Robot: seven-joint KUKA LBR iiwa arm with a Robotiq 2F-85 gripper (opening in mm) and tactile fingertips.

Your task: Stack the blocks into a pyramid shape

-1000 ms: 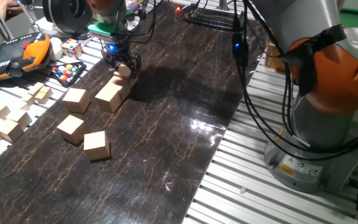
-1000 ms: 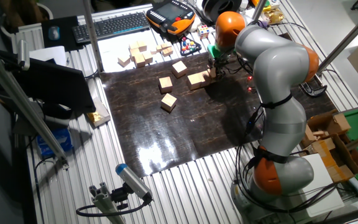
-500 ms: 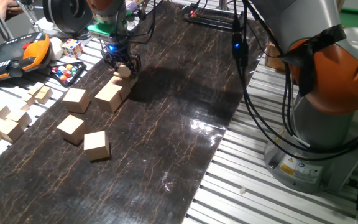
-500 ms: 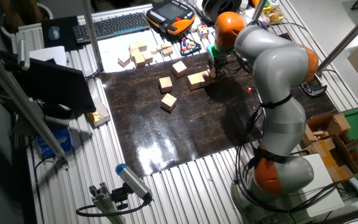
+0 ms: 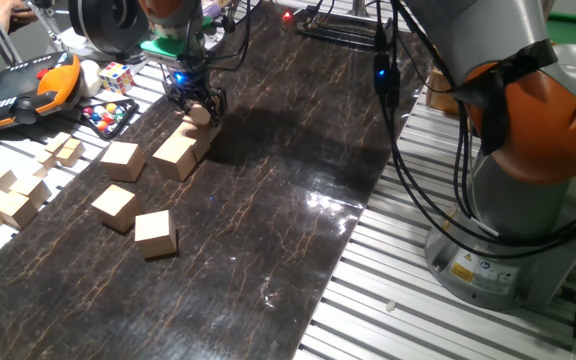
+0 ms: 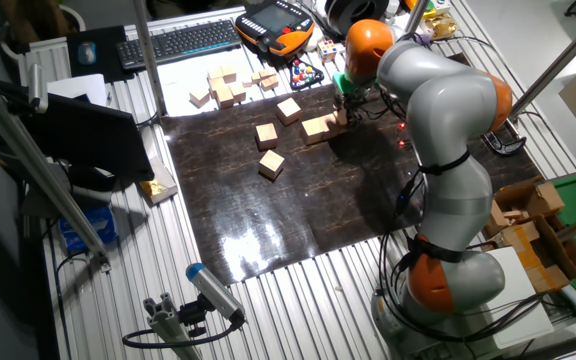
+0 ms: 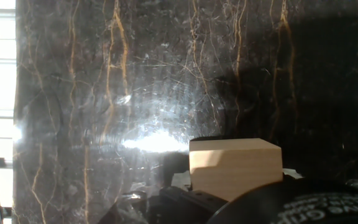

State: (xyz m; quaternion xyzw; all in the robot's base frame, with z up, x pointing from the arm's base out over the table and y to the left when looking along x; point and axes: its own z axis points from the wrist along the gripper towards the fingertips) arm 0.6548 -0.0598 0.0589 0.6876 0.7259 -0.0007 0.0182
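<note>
My gripper [image 5: 198, 110] hangs low over the far end of the dark marbled mat [image 5: 268, 200], shut on one tan block [image 5: 201, 116]. The hand view shows that block [image 7: 235, 168] close up at the bottom, just above the mat. Right beside it lies another block [image 5: 175, 156], with one more seemingly tucked behind it. Three further blocks lie loose: one [image 5: 122, 160] to the left, and two [image 5: 115, 207] [image 5: 155, 233] nearer the front. In the other fixed view the gripper [image 6: 342, 114] stands over the block [image 6: 316, 128] at the mat's far side. No tiered pyramid shape shows.
Off the mat's left edge lies a loose pile of smaller pale wooden pieces [image 5: 8, 195]. Beside it are a multicoloured puzzle cube [image 5: 116, 76], a tray of coloured balls [image 5: 108, 117] and an orange pendant [image 5: 28, 85]. The arm's base [image 5: 528, 200] and cables stand at the right.
</note>
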